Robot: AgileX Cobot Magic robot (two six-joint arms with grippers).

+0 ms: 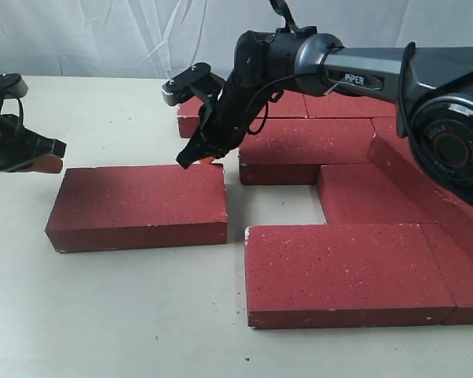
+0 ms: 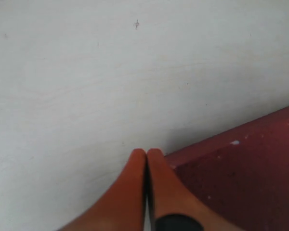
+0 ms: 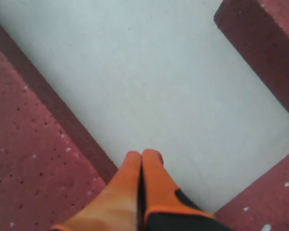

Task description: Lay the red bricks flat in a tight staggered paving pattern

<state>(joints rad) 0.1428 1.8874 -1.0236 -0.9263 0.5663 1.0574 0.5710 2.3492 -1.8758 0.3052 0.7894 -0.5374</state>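
Several red bricks [image 1: 343, 272] are laid flat on the pale table [image 1: 110, 315]. One lone brick [image 1: 138, 206] is set apart at the left and the rest are packed together at the right, where their count is obscured by the right arm [image 1: 355, 75] and cut off by the frame edge. A bare rectangular pocket of table is enclosed between the lone brick and the packed group, narrowed to a slim gap at the near side. The right gripper [image 1: 195, 160] is pressed closed with nothing held, its tips just above the lone brick's far right corner. The left gripper [image 1: 59, 155] is likewise closed and empty, near that brick's far left corner; contact cannot be made out.
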